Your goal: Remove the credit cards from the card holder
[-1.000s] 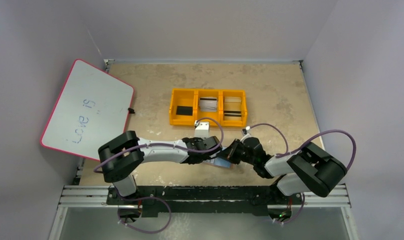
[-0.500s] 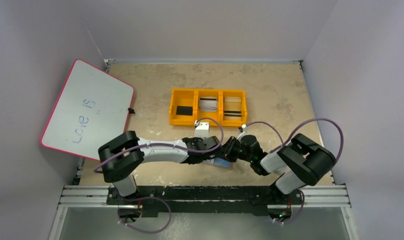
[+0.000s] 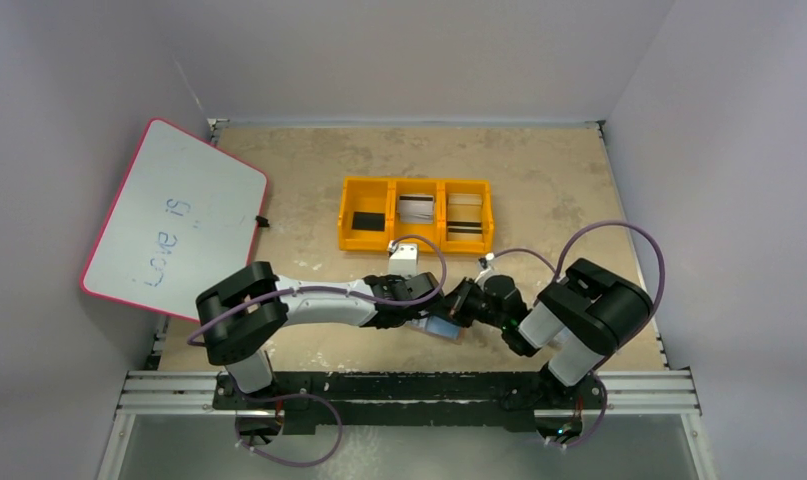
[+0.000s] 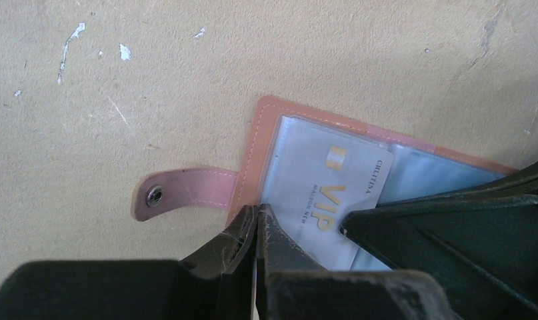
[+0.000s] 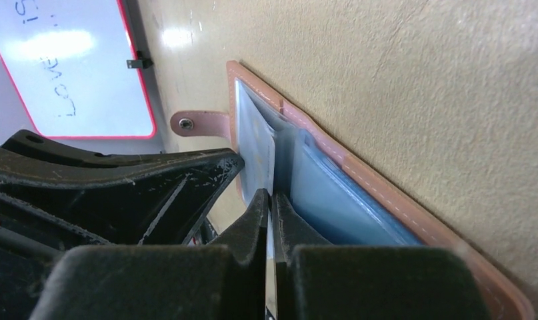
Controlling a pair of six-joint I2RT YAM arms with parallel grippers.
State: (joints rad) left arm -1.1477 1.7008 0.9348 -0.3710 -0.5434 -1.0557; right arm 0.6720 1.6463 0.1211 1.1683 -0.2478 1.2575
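The tan card holder (image 4: 251,143) lies open on the table, its snap tab (image 4: 186,190) pointing left. A pale credit card (image 4: 326,193) marked VIP sits in its clear sleeve. My left gripper (image 4: 257,210) is shut on the holder's leather edge beside the tab. My right gripper (image 5: 270,199) is shut on the thin lower edge of the credit card (image 5: 256,150), which stands up from the blue inner panels (image 5: 333,200). From above, both grippers (image 3: 426,318) (image 3: 459,310) meet over the card holder (image 3: 442,327) near the front edge and hide most of it.
An orange three-compartment tray (image 3: 342,215) holding dark cards stands behind the grippers at mid-table. A red-rimmed whiteboard (image 3: 174,220) leans at the left edge. The left gripper's black finger (image 5: 139,187) crowds the right wrist view.
The right arm's elbow has swung left and inward, toward the holder. The left arm and the card holder have stayed in place.
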